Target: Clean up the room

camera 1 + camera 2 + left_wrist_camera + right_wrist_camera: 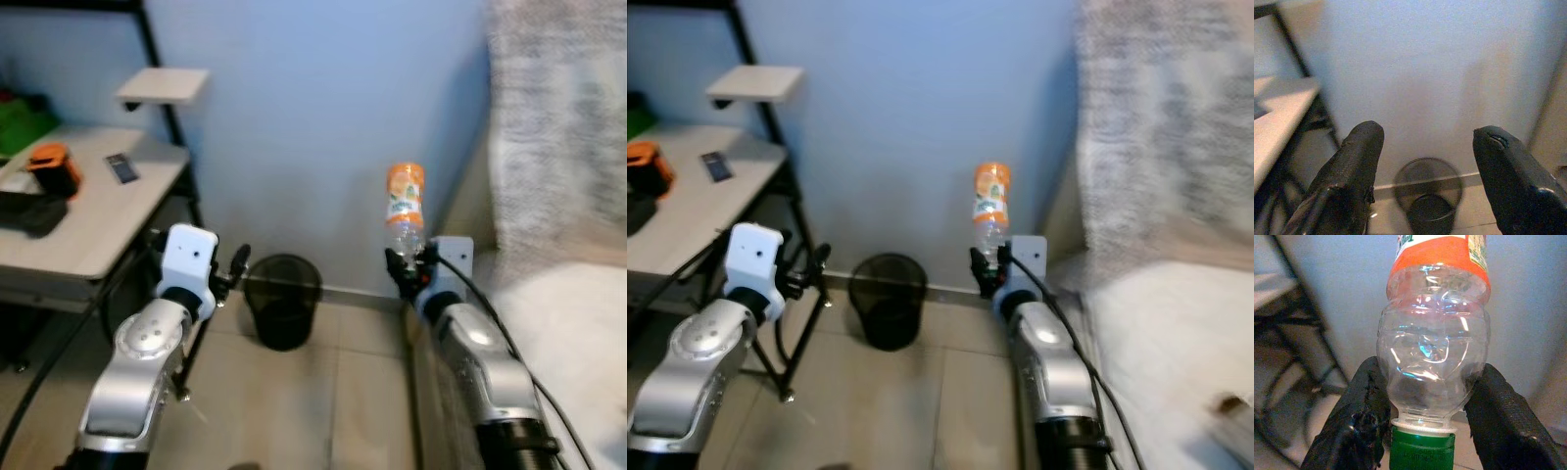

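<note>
Holding an empty plastic bottle (405, 208) upside down in my right hand (409, 264), I see its two black fingers (1367, 401) clamped on the clear shoulder just above the green cap (1421, 449), the orange label pointing up. In the head view the bottle sits at about two o'clock from centre, in front of the pale blue wall (313, 117). My left hand (233, 266) is raised at about eight o'clock with its fingers (1352, 166) spread wide and nothing between them. A black mesh bin (282, 299) stands on the tiled floor (294, 411) against the wall, between the two hands and near centre; it lies to the left of the bottle, not under it. At ten o'clock is a white desk (88, 225) on a black frame, carrying an orange-and-black object (52, 168), a small dark flat item (121, 167) and something green (24, 122). At three o'clock I make out a blurred white bed (568, 333).
</note>
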